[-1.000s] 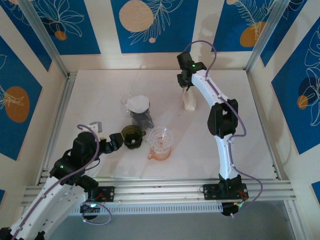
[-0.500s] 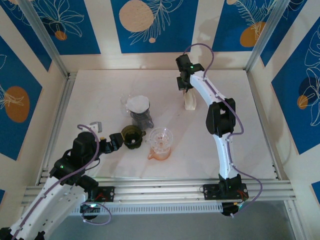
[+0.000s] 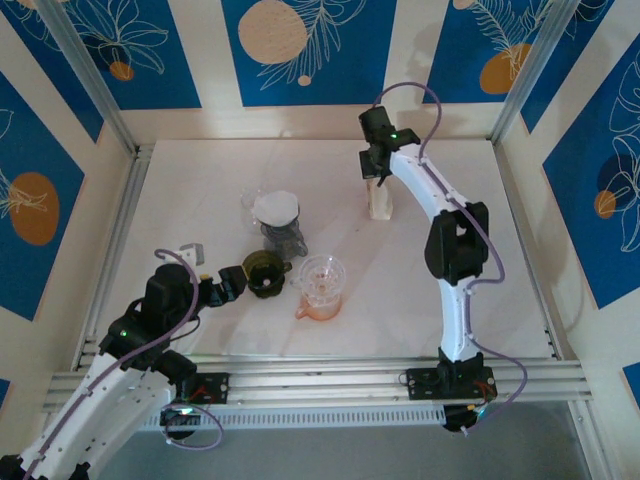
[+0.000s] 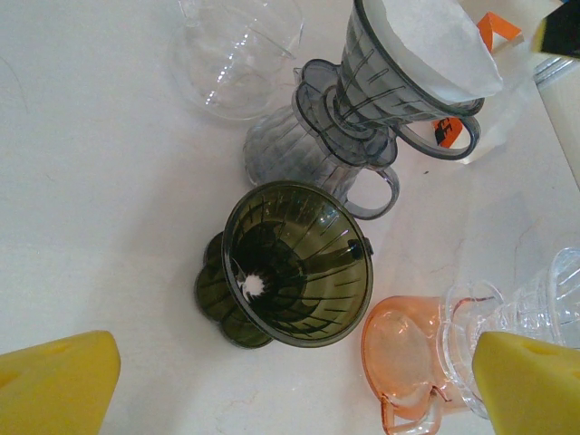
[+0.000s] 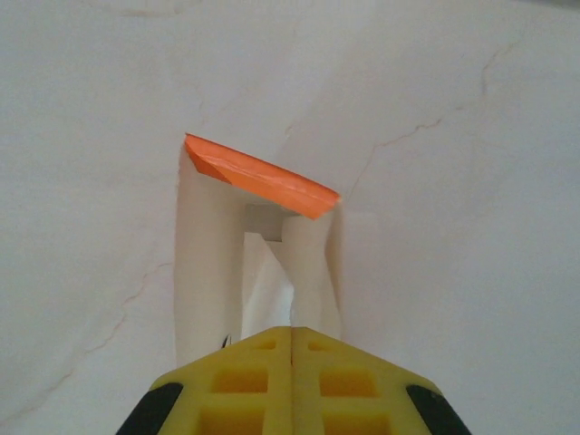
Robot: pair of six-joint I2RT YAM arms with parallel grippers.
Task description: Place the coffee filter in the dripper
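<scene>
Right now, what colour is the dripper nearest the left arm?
Dark olive-green ribbed plastic dripper; clearest in left wrist view.

Your white worktop point(image 3: 200, 180) with faint hairline cracks, blue leaf-print panels point(image 3: 350, 60) walling it in, aluminium rails point(image 3: 320, 380) along your near edge, a clear cup point(image 4: 237, 56) left of centre

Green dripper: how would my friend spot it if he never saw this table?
On the white table, look at the cluster of cone-shaped drippers left of the middle. The green dripper sits nearest the left arm, beside the clear-and-orange dripper and in front of the grey dripper holding white paper. It is the only dark olive-green one.
</scene>
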